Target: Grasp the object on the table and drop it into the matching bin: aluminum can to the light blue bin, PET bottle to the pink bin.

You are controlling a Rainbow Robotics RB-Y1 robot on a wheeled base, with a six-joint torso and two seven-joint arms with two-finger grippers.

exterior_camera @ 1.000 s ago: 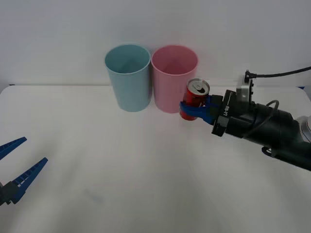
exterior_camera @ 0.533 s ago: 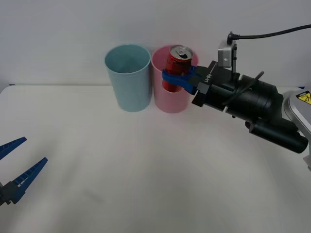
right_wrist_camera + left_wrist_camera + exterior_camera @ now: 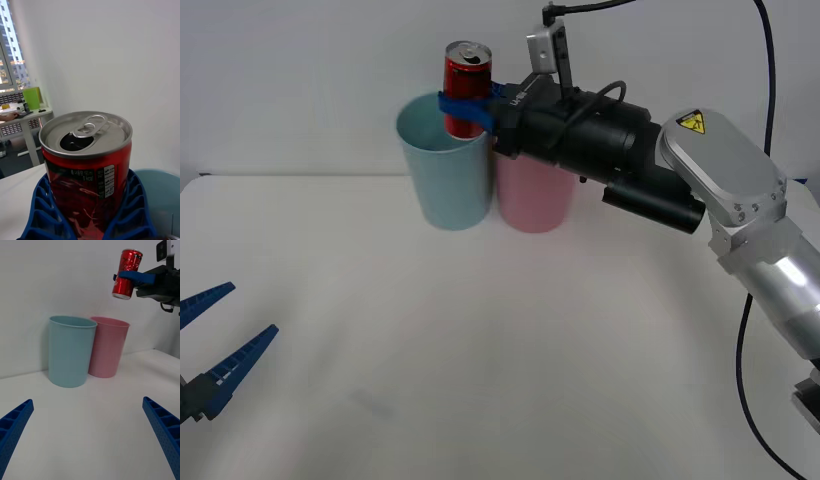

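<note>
The red aluminum can [image 3: 466, 88] with its silver top hangs upright in the air, with my right gripper [image 3: 469, 104] shut on it. It is above the right part of the light blue bin's [image 3: 444, 160] mouth. The pink bin [image 3: 532, 195] stands touching the blue one on its right, partly hidden by my right arm. The right wrist view has the can [image 3: 88, 165] between the blue fingers [image 3: 41, 210], the bin's rim [image 3: 159, 180] below. From the left wrist view the can [image 3: 126, 274] floats well above both bins [image 3: 70, 350]. My left gripper [image 3: 210, 345] rests open at the table's near left.
The white table [image 3: 480, 340] stretches wide in front of the bins, with a white wall close behind them. My right arm [image 3: 720, 190] reaches in from the right above the pink bin. A desk [image 3: 22, 112] stands far off in the room.
My right gripper has lifted the can from beside the pink bin and carried it up and left, over the pink bin to above the light blue bin. The left gripper stayed put.
</note>
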